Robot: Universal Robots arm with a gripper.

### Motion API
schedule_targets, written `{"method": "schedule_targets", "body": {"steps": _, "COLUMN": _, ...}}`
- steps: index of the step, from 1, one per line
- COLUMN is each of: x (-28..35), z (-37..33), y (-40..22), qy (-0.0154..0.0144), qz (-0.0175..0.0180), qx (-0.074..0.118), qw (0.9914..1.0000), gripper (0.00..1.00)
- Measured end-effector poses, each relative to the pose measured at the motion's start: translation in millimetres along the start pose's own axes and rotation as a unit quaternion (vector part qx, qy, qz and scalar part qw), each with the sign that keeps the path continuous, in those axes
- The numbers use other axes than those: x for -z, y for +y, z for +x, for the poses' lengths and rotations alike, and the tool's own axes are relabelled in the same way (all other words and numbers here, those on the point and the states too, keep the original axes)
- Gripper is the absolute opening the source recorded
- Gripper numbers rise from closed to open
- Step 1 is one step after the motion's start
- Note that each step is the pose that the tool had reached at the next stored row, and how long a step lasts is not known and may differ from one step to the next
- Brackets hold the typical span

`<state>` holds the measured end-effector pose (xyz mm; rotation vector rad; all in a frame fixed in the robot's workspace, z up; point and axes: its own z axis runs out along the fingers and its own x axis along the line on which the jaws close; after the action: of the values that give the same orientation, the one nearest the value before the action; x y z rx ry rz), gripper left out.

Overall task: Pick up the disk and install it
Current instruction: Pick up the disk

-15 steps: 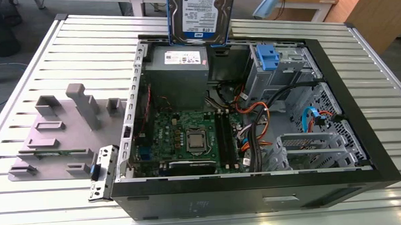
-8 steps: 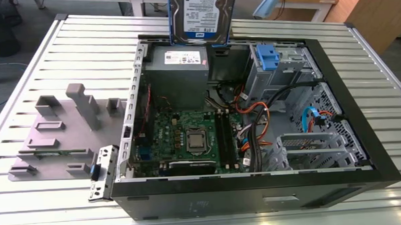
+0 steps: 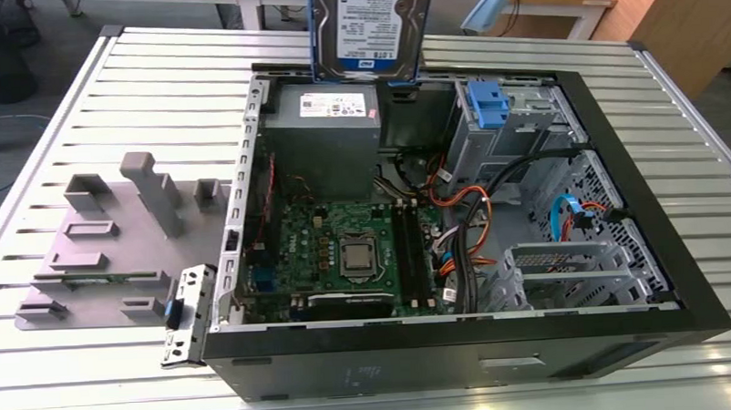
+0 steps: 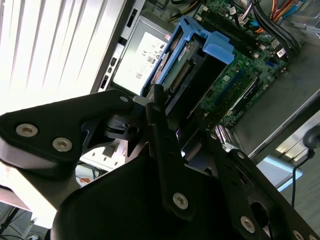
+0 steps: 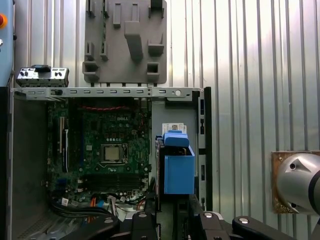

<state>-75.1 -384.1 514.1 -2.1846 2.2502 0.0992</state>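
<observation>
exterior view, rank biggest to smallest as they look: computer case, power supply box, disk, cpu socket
1. computer case
2. power supply box and disk: about alike. The disk is cut off by the picture's top edge and held up, perhaps nearer the camera, so these two stay unranked.
3. cpu socket

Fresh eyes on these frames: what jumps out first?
The disk, silver with a blue carrier, hangs upright in the gripper above the open computer case, over the grey power supply. Inside, the green motherboard lies bare; a grey fixture plate sits on the table at the exterior view's left.
</observation>
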Motion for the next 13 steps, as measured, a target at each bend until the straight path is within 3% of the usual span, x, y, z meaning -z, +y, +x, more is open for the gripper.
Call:
{"method": "schedule_targets", "body": {"steps": 5, "x": -2.2, "z": -0.1, "y": -7.1, "qy": 0.0001, "qz": -0.0001, "qx": 0.000, "qw": 1.00000, "gripper": 0.35}}
{"method": "schedule_targets", "body": {"steps": 13, "x": -8.5, "z": -0.4, "y": -12.5, "qy": 0.0007, "qz": 0.0000, "qx": 0.000, "qw": 1.00000, "gripper": 0.35}}
